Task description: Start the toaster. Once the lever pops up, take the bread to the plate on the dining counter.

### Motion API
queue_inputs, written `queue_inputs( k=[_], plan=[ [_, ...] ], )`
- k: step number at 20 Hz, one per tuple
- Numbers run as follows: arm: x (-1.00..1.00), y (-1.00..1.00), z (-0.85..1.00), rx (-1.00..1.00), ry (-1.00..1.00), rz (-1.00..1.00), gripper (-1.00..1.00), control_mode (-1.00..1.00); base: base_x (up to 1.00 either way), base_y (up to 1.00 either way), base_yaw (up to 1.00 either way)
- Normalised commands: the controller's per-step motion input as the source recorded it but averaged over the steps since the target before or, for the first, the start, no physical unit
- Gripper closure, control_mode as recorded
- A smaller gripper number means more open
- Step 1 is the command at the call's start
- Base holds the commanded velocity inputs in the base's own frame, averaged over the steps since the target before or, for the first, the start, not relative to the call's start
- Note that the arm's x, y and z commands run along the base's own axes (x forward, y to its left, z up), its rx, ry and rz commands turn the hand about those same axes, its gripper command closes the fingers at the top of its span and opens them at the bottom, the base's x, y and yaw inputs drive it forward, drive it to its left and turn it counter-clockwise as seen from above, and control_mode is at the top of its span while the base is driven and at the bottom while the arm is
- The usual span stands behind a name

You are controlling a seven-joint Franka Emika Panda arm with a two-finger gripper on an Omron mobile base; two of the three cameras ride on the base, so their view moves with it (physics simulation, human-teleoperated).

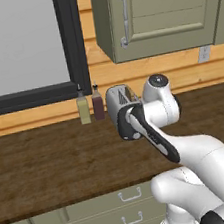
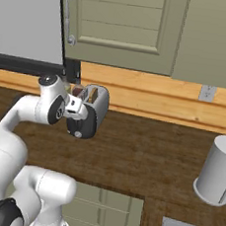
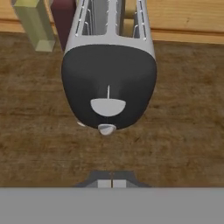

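At the centre of the hand view, upper half: small silver rounded toaster with black end panel (image 3: 108,83), end-on, two top slots running away toward the top edge. Pale knob at the panel's lower edge, a half-round lever tab just above it. Directly below, near the bottom of the frame, two-finger dark-tipped pincer (image 3: 111,183), tips pressed together, pinching nothing, apart from the toaster with bare dark wood-grain worktop (image 3: 39,131) between. Slots: wire guides visible, contents not discernible. At upper left of the same frame, square olive-yellow bottle (image 3: 35,24) and dark maroon bottle (image 3: 64,19), side by side, just beside the toaster. At right of the right base view, upright white paper-towel roll on a round holder (image 2: 217,171).
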Motion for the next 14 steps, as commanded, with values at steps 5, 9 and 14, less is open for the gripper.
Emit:
queue_inputs(
  k=[5, 9, 14],
  plan=[
    [0.25, 0.00, -0.17, 0.00, 0.00, -0.01, 1.00, -1.00, 0.00, 0.00, 0.00],
    [0.39, 0.00, -0.12, 0.00, 0.00, -0.02, 1.00, -1.00, 0.00, 0.00, 0.00],
    [0.35, 0.00, -0.15, 0.00, 0.00, -0.01, 1.00, -1.00, 0.00, 0.00, 0.00]
  ],
)
